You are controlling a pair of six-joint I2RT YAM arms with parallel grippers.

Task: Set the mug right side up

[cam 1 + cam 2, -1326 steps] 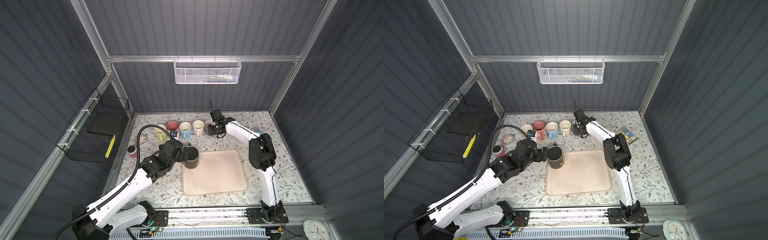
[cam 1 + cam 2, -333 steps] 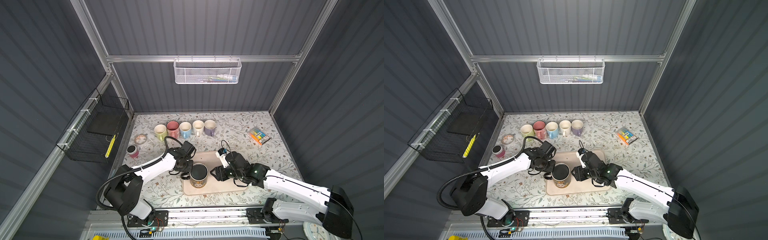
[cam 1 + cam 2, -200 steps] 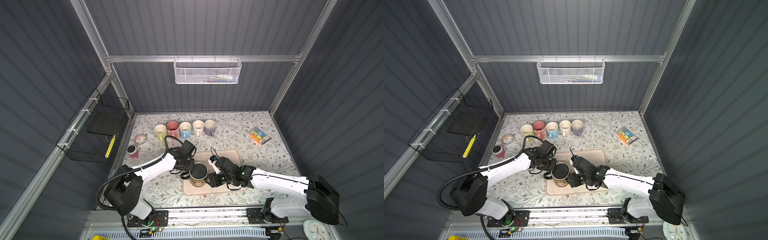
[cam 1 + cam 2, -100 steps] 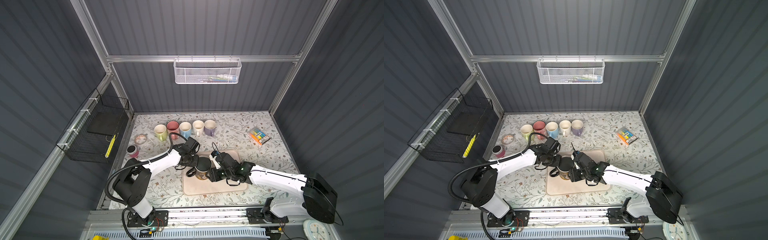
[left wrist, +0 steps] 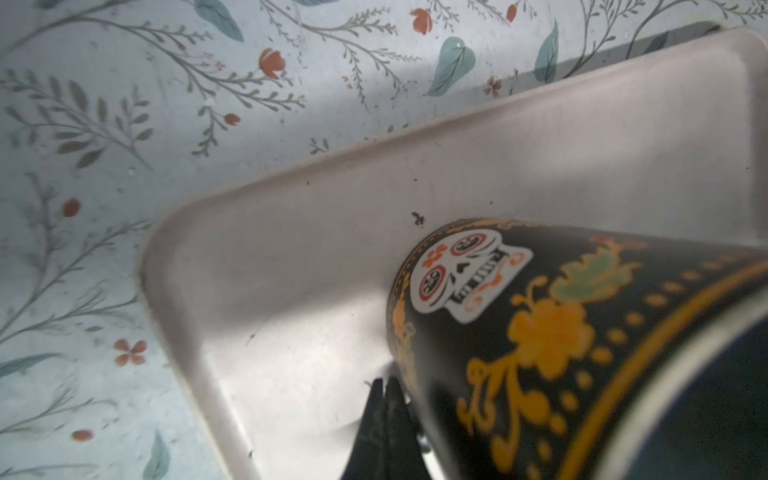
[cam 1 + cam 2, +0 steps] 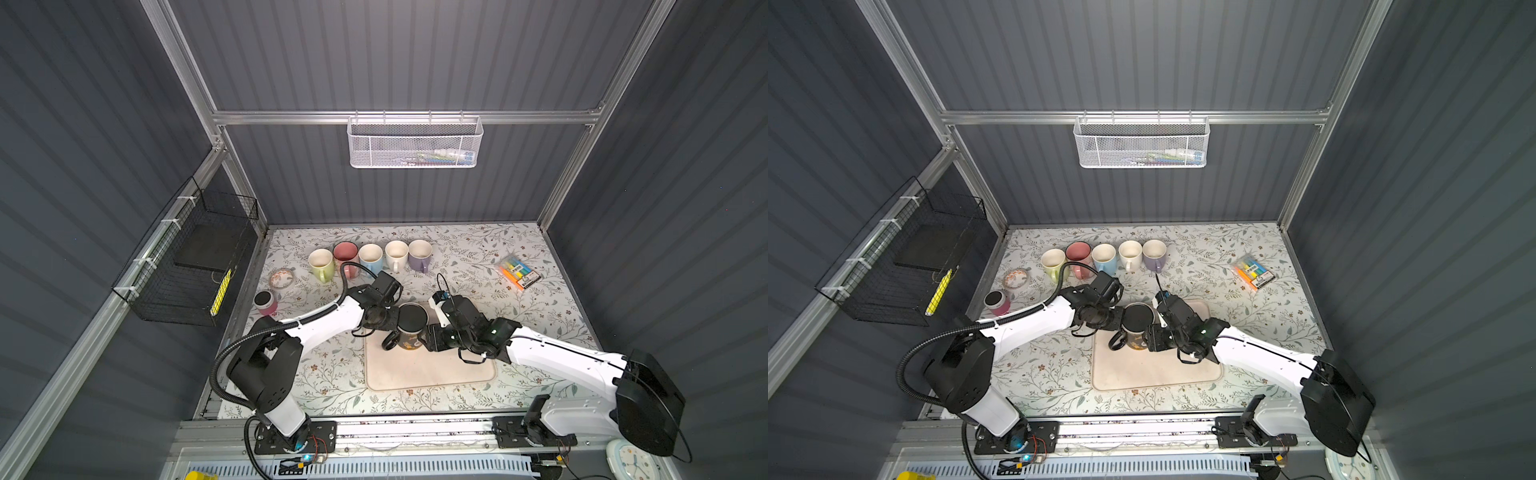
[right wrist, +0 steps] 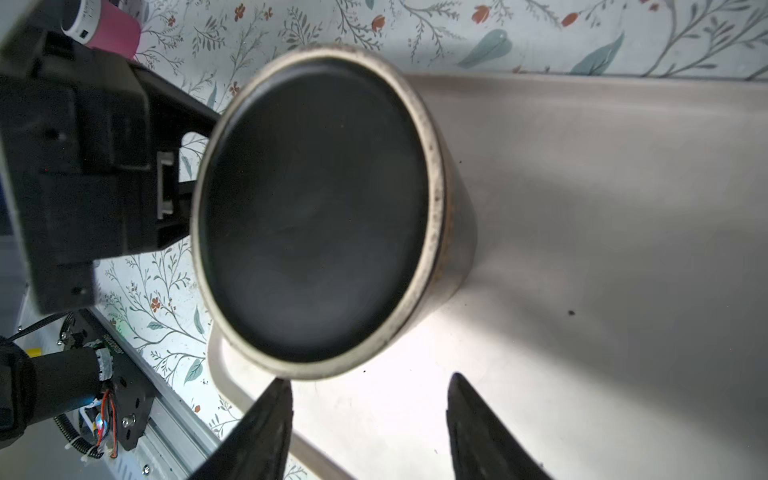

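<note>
A black mug point(image 6: 410, 329) with skull and orange flower decoration stands mouth down on the beige tray point(image 6: 436, 370), its dark flat base facing up. Its handle points to the front left. My left gripper point(image 6: 389, 323) is shut, its tips point(image 5: 384, 384) right against the mug's point(image 5: 540, 332) left wall, well above the tray floor. My right gripper point(image 6: 428, 337) is open at the mug's right side. In the right wrist view its fingers point(image 7: 370, 382) stand apart just short of the mug's base rim point(image 7: 316, 208), with only bare tray between them.
Several upright mugs stand in a row at the back, from green point(image 6: 321, 262) to purple point(image 6: 420, 252). A tape roll point(image 6: 281, 278) and a pink cylinder point(image 6: 265, 302) lie left, a marker pack point(image 6: 517, 271) back right. A black wire basket point(image 6: 195, 266) hangs on the left wall.
Both grippers have closed in on the mug from either side. The mug has shifted slightly to the front and to the right on the tray. The left gripper has shut, and the right one has opened a little wider.
</note>
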